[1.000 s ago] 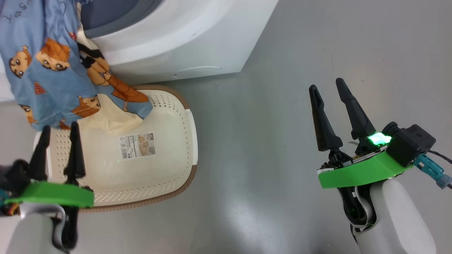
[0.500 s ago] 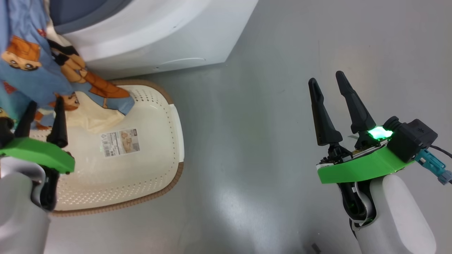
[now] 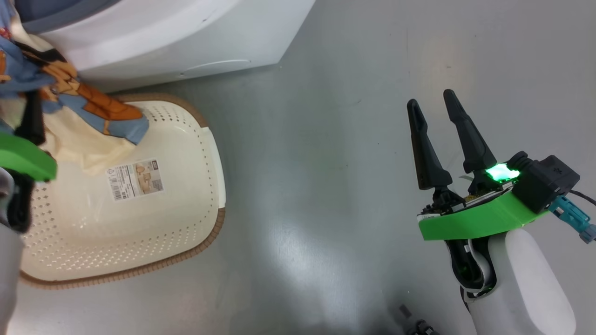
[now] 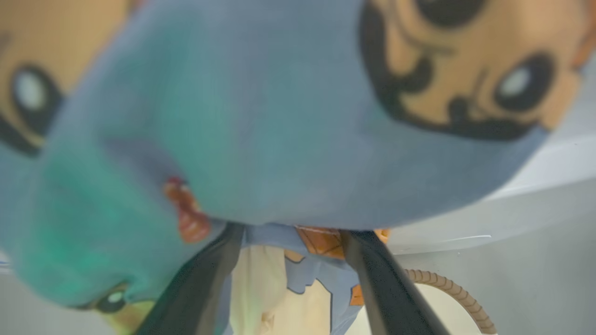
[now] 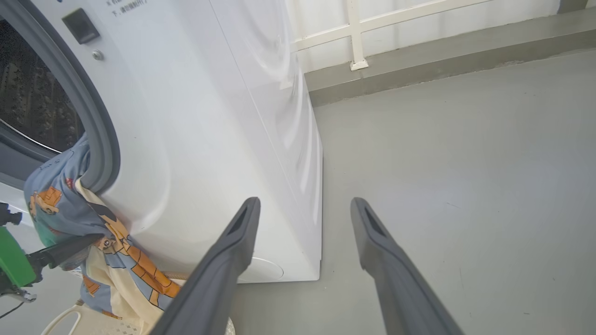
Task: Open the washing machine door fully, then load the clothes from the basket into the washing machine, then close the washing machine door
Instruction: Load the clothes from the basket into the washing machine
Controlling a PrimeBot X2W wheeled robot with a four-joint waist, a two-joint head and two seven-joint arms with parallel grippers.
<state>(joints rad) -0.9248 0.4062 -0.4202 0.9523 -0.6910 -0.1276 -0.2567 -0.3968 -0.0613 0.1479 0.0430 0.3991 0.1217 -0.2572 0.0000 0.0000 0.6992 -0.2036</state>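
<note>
At the foot of the washing machine (image 3: 163,37), below its opening, the left gripper (image 4: 293,231) holds its fingers spread wide and grips nothing. Their tips are hidden behind the clothes (image 3: 93,104), which block most of the left wrist view. The blue cartoon-print fabric spills over the grey gasket (image 5: 95,125) and down the machine's front. Its tail and cream part lie in the basket (image 3: 218,158), which is set on the floor (image 3: 326,153) just before the machine, label sticker (image 3: 136,179) uncovered. Well to the machine's right, the right gripper (image 3: 432,99) hangs over bare floor, fingers wide apart and empty.
</note>
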